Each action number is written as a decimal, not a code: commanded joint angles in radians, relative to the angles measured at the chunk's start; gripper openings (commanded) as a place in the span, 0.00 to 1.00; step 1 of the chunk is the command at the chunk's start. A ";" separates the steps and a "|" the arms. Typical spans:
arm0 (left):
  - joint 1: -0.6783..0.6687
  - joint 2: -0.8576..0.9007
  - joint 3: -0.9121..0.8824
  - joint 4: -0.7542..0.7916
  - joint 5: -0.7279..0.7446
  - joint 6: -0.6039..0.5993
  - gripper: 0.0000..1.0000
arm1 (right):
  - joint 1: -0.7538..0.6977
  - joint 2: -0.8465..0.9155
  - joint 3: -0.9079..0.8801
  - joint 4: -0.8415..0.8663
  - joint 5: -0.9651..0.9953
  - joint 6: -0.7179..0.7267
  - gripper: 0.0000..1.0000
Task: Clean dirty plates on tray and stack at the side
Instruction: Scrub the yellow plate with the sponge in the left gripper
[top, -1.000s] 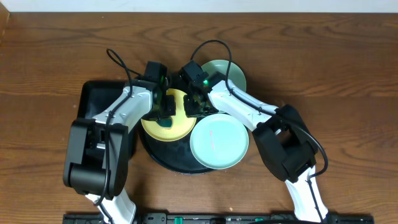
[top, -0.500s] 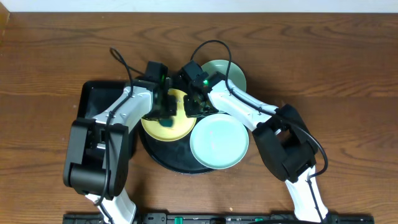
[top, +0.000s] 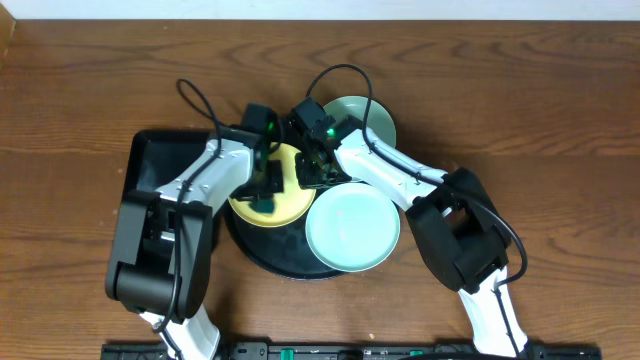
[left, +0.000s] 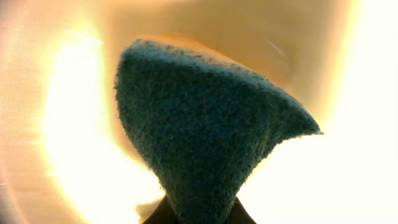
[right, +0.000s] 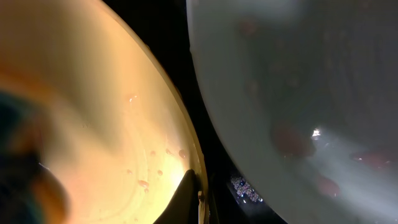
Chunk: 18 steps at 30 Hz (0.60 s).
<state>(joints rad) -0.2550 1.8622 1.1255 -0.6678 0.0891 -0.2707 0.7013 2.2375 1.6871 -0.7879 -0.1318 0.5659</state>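
Observation:
The pale yellow plate (top: 289, 202) lies on the left of the round black tray (top: 281, 258). My left gripper (top: 267, 190) is shut on a dark teal sponge (top: 261, 204) pressed onto it. In the left wrist view the sponge (left: 205, 124) fills the middle over the yellow plate (left: 68, 137). My right gripper (top: 314, 173) is shut on the yellow plate's right rim (right: 189, 168). One mint plate (top: 352, 228) lies on the tray's right side, and reddish smears show on it (right: 298, 81) in the right wrist view. Another mint plate (top: 372, 114) lies on the table behind the tray.
A rectangular black tray (top: 150, 160) sits to the left, under my left arm. Both arms cross over the round tray's back half. Brown wooden table (top: 540, 120) surrounds everything.
My left gripper has shifted slightly across the yellow plate with the sponge. The right gripper and the plates have stayed where they were.

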 joint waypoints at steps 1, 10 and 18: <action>-0.047 0.016 -0.007 -0.027 0.241 0.183 0.07 | -0.008 0.031 -0.002 -0.013 0.019 -0.014 0.05; -0.025 0.016 -0.007 0.032 -0.161 -0.029 0.07 | -0.008 0.031 -0.002 -0.016 0.019 -0.014 0.05; -0.002 0.016 -0.007 0.057 -0.324 -0.266 0.07 | -0.024 0.031 -0.002 -0.021 -0.008 -0.014 0.01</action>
<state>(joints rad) -0.2638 1.8629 1.1259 -0.6029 -0.1452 -0.4381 0.6922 2.2375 1.6871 -0.7925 -0.1558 0.5655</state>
